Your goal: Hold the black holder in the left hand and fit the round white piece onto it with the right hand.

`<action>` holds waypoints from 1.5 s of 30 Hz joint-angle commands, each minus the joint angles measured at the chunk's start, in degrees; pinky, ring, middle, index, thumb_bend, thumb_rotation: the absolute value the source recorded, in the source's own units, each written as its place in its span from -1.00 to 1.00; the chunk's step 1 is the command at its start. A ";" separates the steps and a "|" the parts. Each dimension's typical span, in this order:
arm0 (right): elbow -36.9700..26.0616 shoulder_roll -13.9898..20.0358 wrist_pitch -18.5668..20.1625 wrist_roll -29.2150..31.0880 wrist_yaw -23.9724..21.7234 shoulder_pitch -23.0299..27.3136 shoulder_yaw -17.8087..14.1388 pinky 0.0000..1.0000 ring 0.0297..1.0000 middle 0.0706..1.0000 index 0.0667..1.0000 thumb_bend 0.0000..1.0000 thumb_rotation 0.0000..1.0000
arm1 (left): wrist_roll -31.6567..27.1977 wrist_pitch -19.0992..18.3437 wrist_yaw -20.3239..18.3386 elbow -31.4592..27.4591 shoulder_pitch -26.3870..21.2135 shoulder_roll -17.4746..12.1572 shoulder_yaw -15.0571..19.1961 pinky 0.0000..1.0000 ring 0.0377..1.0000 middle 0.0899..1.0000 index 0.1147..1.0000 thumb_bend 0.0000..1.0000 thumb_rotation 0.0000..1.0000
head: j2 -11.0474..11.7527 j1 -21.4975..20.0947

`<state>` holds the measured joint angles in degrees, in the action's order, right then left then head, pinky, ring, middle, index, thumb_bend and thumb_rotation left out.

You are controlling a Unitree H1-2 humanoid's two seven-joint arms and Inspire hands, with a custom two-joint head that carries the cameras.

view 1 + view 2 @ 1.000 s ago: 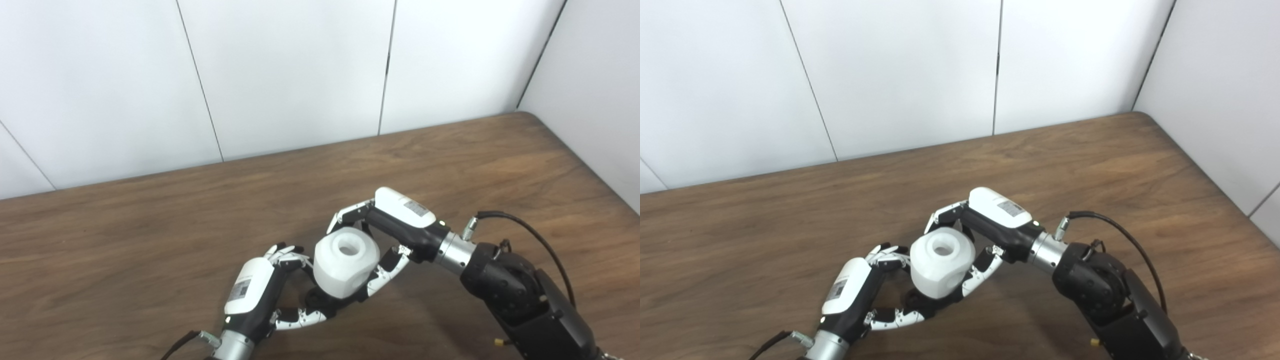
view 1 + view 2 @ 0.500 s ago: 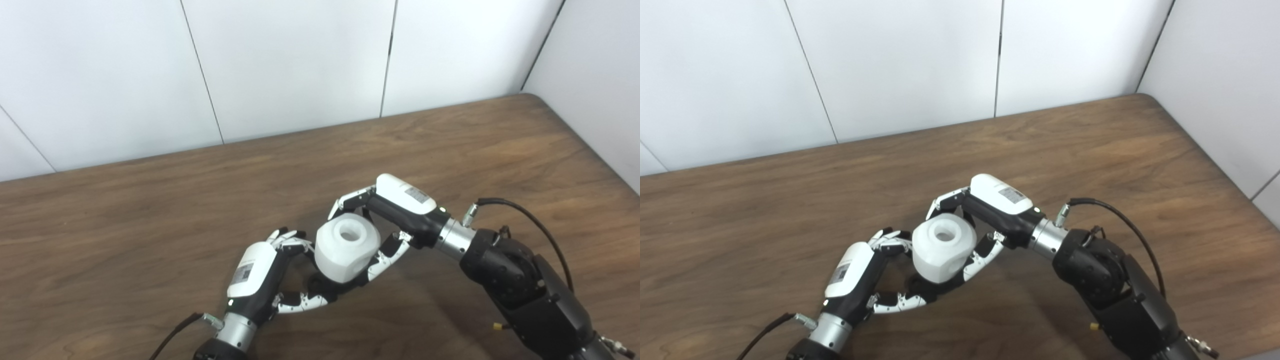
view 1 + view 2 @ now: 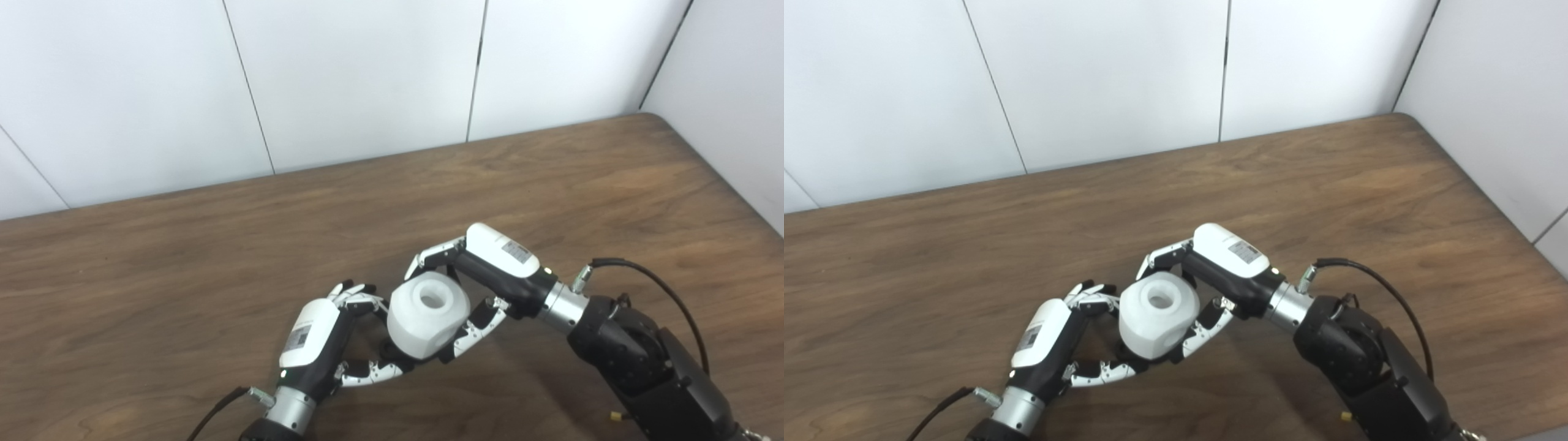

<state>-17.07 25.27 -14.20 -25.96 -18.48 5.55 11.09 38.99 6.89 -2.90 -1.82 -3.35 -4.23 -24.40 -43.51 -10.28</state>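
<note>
Grasping the round white piece (image 3: 427,314), the right hand (image 3: 484,275) has its fingers (image 3: 429,256) curled over the far side of the piece and its thumb (image 3: 474,327) pressed against the near right side. The piece is a chunky rounded block with a circular hole in its upper face, and that hole faces up and slightly toward the back wall. It sits low, close above the surface (image 3: 184,257), between the two hands.

The left hand (image 3: 324,340) is closed around the black holder (image 3: 1123,351), of which only a small dark part shows beneath the white piece, between the left thumb and the piece's underside. Its upper fingers (image 3: 355,297) touch or nearly touch the left flank of the white piece; its thumb (image 3: 373,372) reaches in below. Whether the piece is fully seated on the holder cannot be told, as the joint is hidden under the white body.

Both forearms enter from the bottom edge, the right one carrying a black cable (image 3: 649,278) looped over its wrist section. A second cable (image 3: 211,419) trails from the left wrist.

The surface is brown wood grain with a rounded far right corner. White wall panels (image 3: 355,79) with thin dark seams stand behind and to the right.
</note>
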 commanded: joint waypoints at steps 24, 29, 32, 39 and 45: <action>2.90 3.65 -12.58 -8.81 5.26 0.54 2.10 -0.64 -0.51 -0.17 -0.03 0.05 -1.00 | -0.81 -0.26 0.68 -0.73 0.05 1.28 -0.10 0.95 0.72 0.35 -0.17 0.04 -0.88 | 0.09 0.05; 3.01 4.59 -11.64 -6.87 3.41 0.58 2.71 -0.40 -0.19 -0.09 -0.10 0.05 -1.00 | -1.09 -0.27 0.75 -0.89 0.20 1.42 -0.02 0.96 0.73 0.35 -0.17 0.05 -0.88 | 0.04 0.11; 1.46 4.88 -8.01 -6.58 1.26 0.00 2.59 -0.26 0.01 0.15 -0.09 0.05 -0.78 | -0.91 -0.37 0.73 -1.10 0.30 1.34 -0.06 0.97 0.73 0.35 -0.17 0.04 -0.88 | -0.01 0.08; -2.55 5.50 -1.47 -8.08 -3.02 -1.29 2.30 0.14 0.42 0.58 0.65 0.90 -0.26 | -0.88 -0.51 0.82 -1.33 0.58 1.42 -0.16 0.96 0.73 0.35 -0.17 0.05 -0.88 | 0.03 0.13; -3.26 5.78 -1.24 -9.90 -3.25 -1.70 2.14 0.27 0.60 0.77 0.77 0.95 -0.25 | -0.87 -0.77 0.68 -1.63 0.65 1.36 -0.10 0.95 0.73 0.35 -0.17 0.04 -0.88 | -0.20 0.03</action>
<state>-19.61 29.71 -15.39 -34.85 -20.49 4.07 13.02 38.26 5.76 -2.88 -2.25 -2.67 -3.50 -24.39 -43.68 -10.20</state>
